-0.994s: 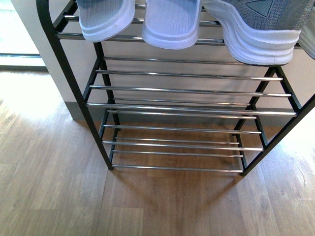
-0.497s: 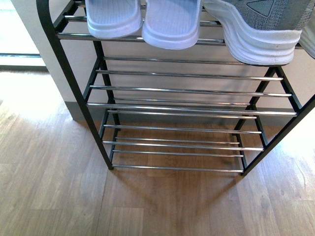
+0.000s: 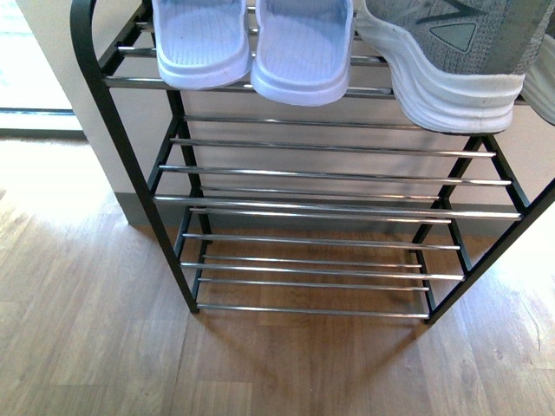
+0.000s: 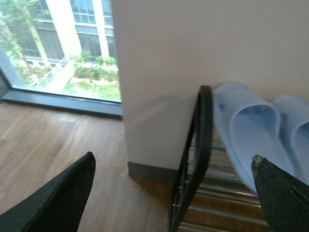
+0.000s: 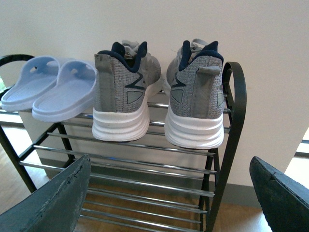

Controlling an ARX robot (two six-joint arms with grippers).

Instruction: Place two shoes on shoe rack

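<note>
— What is getting cut off or hidden?
— The right grey knit sneaker with thick white sole is slipping out of the front view's edge; toes are hiding behind heels.
— Which way are they lying?
— Both, with the left grey sneaker, are sitting on the black chrome-rod shoe rack's top tier beside pale blue slide sandals, heels facing the right gripper, long axes running away from it.
— And the grippers?
— Both are gaping wide, holding nothing; the left gripper is hovering beside the rack's end.

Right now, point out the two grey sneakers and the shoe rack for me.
left sneaker [image 5: 126,92], right wrist view, on its grey heel.
right sneaker [image 5: 197,96], right wrist view, on its grey heel.
shoe rack [image 5: 235,125], right wrist view, on its black side frame.
</note>
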